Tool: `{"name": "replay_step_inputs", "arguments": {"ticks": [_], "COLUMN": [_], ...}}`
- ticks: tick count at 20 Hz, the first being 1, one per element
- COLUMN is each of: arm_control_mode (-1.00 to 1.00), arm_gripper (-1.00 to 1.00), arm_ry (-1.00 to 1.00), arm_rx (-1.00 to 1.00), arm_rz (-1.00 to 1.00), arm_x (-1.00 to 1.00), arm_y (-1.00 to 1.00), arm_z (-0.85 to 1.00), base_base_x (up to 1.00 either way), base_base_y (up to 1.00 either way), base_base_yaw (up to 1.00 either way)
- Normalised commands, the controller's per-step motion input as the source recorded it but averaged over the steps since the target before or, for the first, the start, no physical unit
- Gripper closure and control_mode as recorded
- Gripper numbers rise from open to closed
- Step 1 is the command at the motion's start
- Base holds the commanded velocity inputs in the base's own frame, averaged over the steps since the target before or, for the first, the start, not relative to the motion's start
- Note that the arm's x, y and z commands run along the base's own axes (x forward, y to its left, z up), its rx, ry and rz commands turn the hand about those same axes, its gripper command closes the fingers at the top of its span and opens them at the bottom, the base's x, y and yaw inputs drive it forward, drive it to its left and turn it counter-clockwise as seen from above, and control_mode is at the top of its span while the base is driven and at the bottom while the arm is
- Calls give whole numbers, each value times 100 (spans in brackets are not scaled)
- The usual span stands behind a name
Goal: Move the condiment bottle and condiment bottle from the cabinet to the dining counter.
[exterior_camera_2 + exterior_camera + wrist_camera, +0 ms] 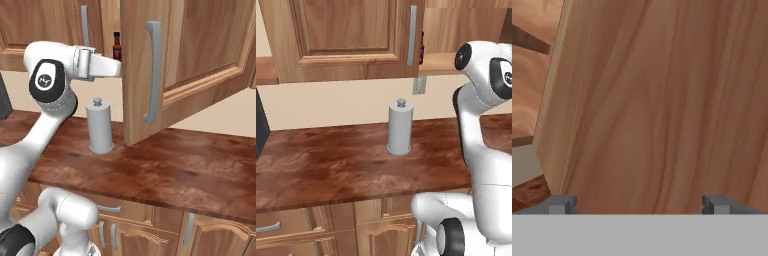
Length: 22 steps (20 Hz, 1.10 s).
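Dark grey finger tips of the gripper (639, 204) stand wide apart with nothing between them, facing a broad panel of pale wood grain close in front: the inner face of the open cabinet door (662, 100). In the right base view that door (145, 70) swings out over the worktop, its long silver bar handle (152, 72) on the edge toward the camera, and the white arm's hand end reaches level toward the door's free edge, where the door hides the gripper itself.

Just past the hand, on the cabinet (45, 25) shelf, stands the condiment bottle (117, 46), upright, dark brown with a black cap, seen in the gap between the door and the neighbouring closed door. In the left base view only a dark sliver of it (421, 48) shows beside a door handle (413, 35), on the shelf (438, 62).

Below the cabinet, a grey cylinder holder (100, 126) with a knob on top stands upright on the reddish-brown worktop (190, 170), under the arm and near the open door's lower corner.
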Motion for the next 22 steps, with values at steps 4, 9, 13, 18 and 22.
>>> {"name": "replay_step_inputs", "arguments": {"ticks": [4, 9, 13, 18, 22], "arm_control_mode": [-100, -100, -100, -100, -100], "arm_gripper": [-100, -100, -100, -100, -100], "arm_ry": [0, 0, 0, 0, -8], "arm_rx": [2, 0, 0, 3, 10], "arm_rz": [-44, -40, -32, -25, -9], "arm_x": [-31, -3, 0, 1, -20], "arm_y": [-100, -100, -100, -100, -81], "arm_z": [0, 0, 0, 0, 2], "base_base_x": [0, 0, 0, 0, 0], "base_base_y": [0, 0, 0, 0, 0], "base_base_yaw": [0, 0, 0, 0, 0]}}
